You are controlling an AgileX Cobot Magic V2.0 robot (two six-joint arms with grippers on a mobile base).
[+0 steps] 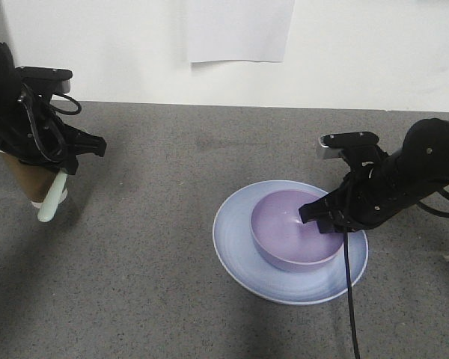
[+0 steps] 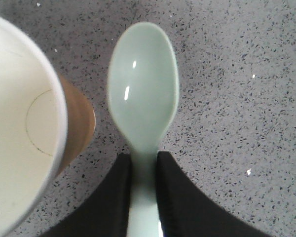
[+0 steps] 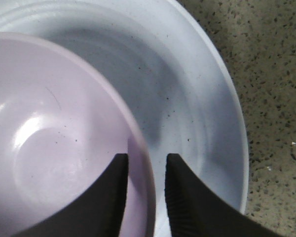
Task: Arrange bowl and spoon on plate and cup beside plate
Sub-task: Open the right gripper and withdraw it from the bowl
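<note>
Bowl (image 1: pixel 292 228) sits inside the plate (image 1: pixel 236 232) on the grey table (image 1: pixel 172 149) in the front view, toward the right of the plate's middle. My right arm reaches in from the right edge, elbow high and wrist angled down, with the right gripper (image 1: pixel 322 217) at the bowl's right rim. At the far left my left arm is folded close, and the left gripper (image 1: pixel 60 170) points down with the spoon (image 1: pixel 51 196) hanging from it. The cup (image 1: pixel 28 181) stands just behind the gripper, half hidden by it and well apart from the plate.

From the left wrist, the left gripper (image 2: pixel 144 163) is clenched on the spoon (image 2: pixel 143 89) by its handle. Both black fingers (image 2: pixel 113 202) press the handle's sides, and the scoop faces the camera over the speckled table (image 2: pixel 237 74). The cup (image 2: pixel 24 123) is just beside it, its white inside showing.

From the right wrist, the right gripper (image 3: pixel 147 160) straddles the rim of the bowl (image 3: pixel 49 128), with one finger inside and the other finger (image 3: pixel 187 202) outside over the plate (image 3: pixel 197 98). A strip of plate shows between the outer finger and the rim, so I read the jaws as parted, not clamped.
</note>
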